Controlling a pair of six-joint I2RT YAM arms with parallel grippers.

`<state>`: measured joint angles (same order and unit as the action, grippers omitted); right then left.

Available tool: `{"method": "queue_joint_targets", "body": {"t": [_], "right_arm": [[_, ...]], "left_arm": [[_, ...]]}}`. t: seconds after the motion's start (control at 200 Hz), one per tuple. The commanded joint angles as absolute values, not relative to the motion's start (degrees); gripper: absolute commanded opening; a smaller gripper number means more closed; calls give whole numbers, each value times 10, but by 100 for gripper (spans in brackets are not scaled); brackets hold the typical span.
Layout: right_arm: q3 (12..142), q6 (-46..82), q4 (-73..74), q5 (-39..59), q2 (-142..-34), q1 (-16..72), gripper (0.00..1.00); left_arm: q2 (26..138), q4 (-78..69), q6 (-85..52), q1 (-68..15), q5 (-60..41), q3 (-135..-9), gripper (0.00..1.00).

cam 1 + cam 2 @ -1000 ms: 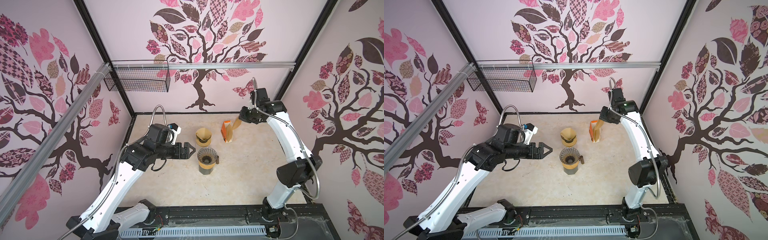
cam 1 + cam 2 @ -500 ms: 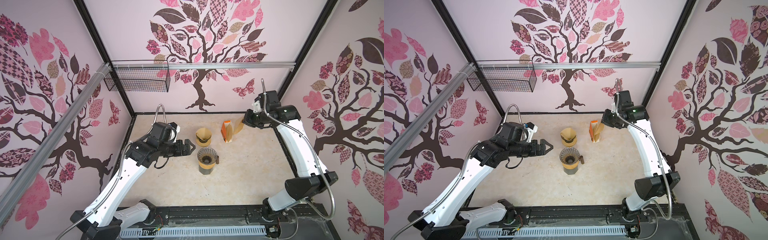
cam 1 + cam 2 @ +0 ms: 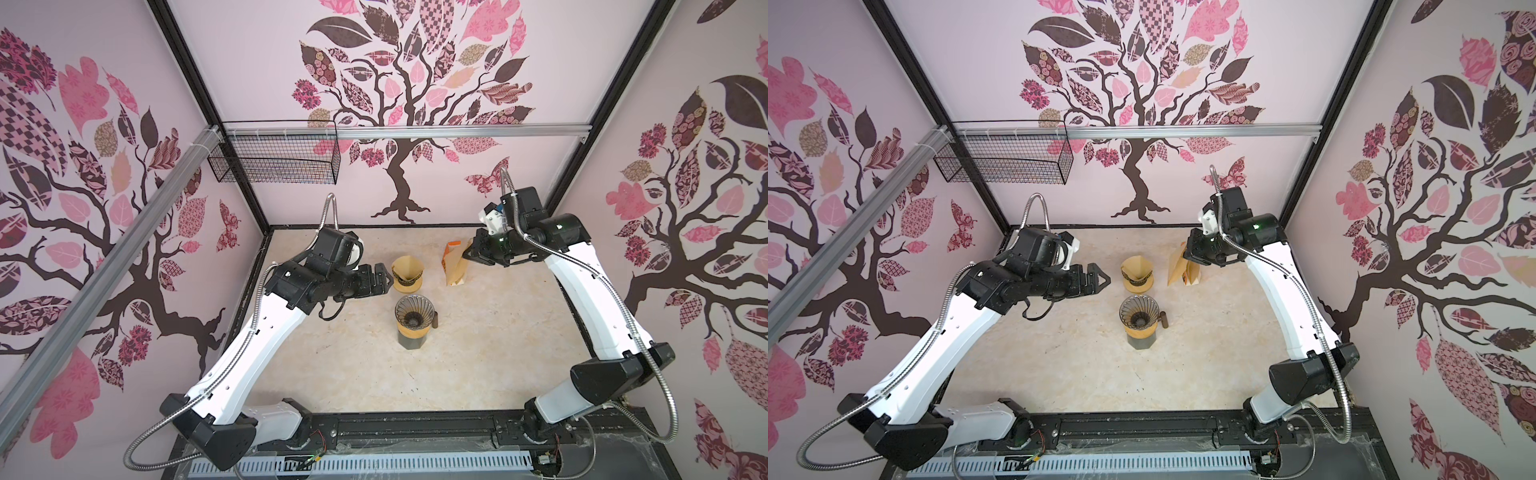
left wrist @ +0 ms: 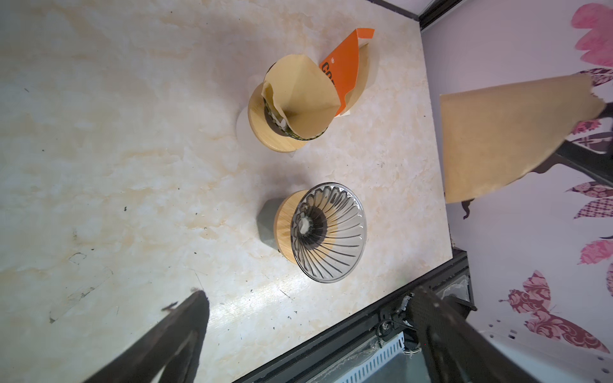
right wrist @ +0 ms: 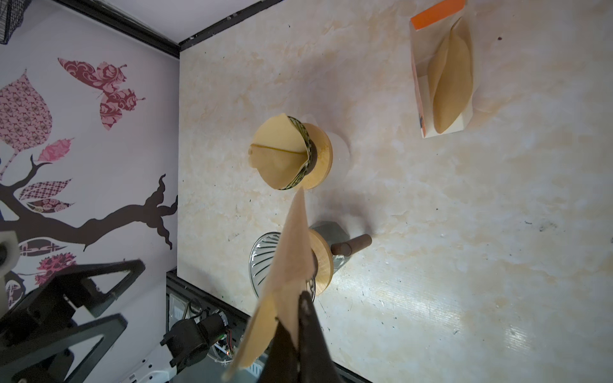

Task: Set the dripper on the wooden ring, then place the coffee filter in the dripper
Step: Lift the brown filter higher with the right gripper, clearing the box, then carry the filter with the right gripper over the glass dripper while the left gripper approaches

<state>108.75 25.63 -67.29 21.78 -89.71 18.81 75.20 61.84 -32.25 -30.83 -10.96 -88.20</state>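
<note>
Top views overhead, near-identical; wrist views close, share dripper (image 4: 328, 232).

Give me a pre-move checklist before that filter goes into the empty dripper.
1. Grip: right gripper jaws shut on filter: ok.
2. Shape: filter opened into a cone: not ok, it is folded flat.
3. Target: dripper upright and empty: ok.
4. Position: filter above dripper: not ok, it hangs near the pack.
5. Clearance: left gripper, jaws open, apart from dripper: ok.
</note>
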Motion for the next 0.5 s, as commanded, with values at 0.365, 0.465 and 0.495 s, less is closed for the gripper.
{"method": "queue_joint_targets", "body": {"t": [0.365, 0.465, 0.495], "right_arm": [[1037, 254, -698, 227, -914, 299, 0], [1016, 254, -687, 222, -923, 305, 0], [1008, 254, -682, 221, -926, 308, 0]], "left_arm": [[710, 618, -257, -307, -102, -856, 98], [711, 611, -259, -307, -109, -842, 98], [713, 610, -258, -307, -110, -840, 98]]}}
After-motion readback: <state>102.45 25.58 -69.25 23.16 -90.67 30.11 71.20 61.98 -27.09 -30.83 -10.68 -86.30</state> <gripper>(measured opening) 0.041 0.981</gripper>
